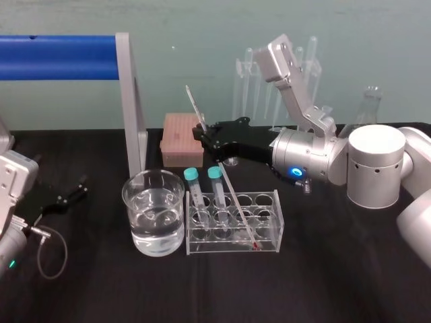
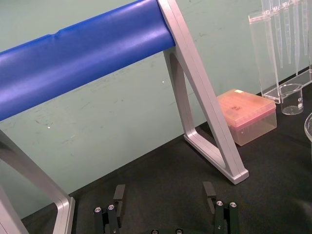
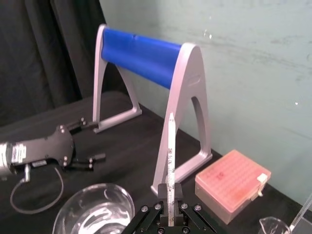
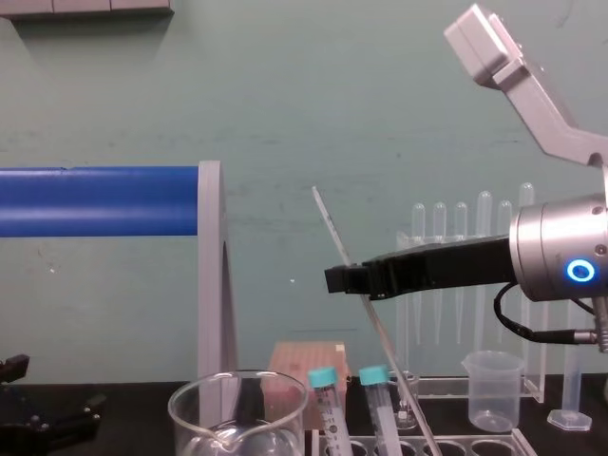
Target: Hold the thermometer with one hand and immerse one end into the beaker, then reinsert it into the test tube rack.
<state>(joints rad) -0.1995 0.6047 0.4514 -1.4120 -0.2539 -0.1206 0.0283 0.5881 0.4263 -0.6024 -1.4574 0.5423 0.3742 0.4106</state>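
Even, soft light, perhaps from overhead; faint glare on beaker point(image 1: 137, 202); shadows weak.

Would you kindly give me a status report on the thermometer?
Right gripper shut on the thermometer, high up. Thermometer tilted, red bulb down in the test tube rack. Left gripper open, parked far left. Beaker beside the rack, nothing between.

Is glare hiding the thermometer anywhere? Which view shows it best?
Head view: bright highlights on the beaker rim; the thermometer fades against the clear rack, its red bulb shows; left gripper parked at the left. Chest view: best, a thin line on the wall, held by the right gripper. Right wrist view: pale against the silver frame leg.
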